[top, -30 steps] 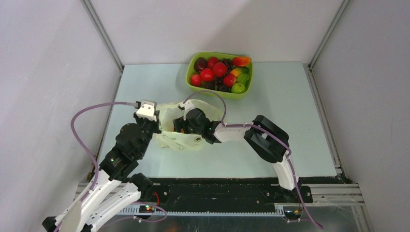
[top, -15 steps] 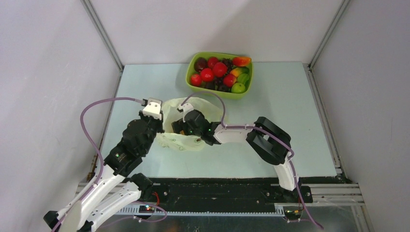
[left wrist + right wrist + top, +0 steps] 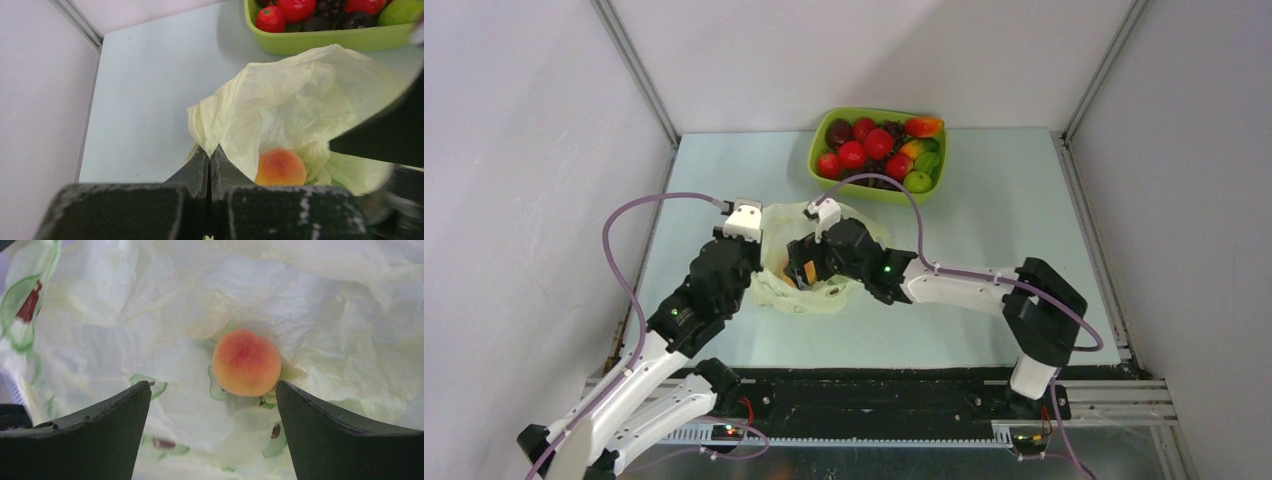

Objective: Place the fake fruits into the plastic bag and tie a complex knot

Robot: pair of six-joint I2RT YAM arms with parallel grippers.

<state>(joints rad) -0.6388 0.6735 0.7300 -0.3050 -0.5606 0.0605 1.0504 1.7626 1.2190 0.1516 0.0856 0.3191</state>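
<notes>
The pale yellow-green plastic bag (image 3: 809,285) lies open at mid-table. An orange-pink peach (image 3: 246,362) lies inside it, also seen in the left wrist view (image 3: 280,167) and from above (image 3: 802,274). My left gripper (image 3: 209,152) is shut on the bag's rim (image 3: 220,120) and holds it up. My right gripper (image 3: 212,390) is open and empty just above the peach, inside the bag's mouth. The other fake fruits (image 3: 879,148), red apples, a green apple, plums and grapes, lie in the lime-green tray (image 3: 873,192).
The tray stands at the table's far edge, just behind the bag. A metal frame post (image 3: 639,75) rises at the back left, another (image 3: 1099,70) at the back right. The right arm's cable (image 3: 894,195) loops over the bag.
My right gripper has risen from the bag, and the peach now lies free inside. My left gripper has shifted slightly right, still holding the rim.
</notes>
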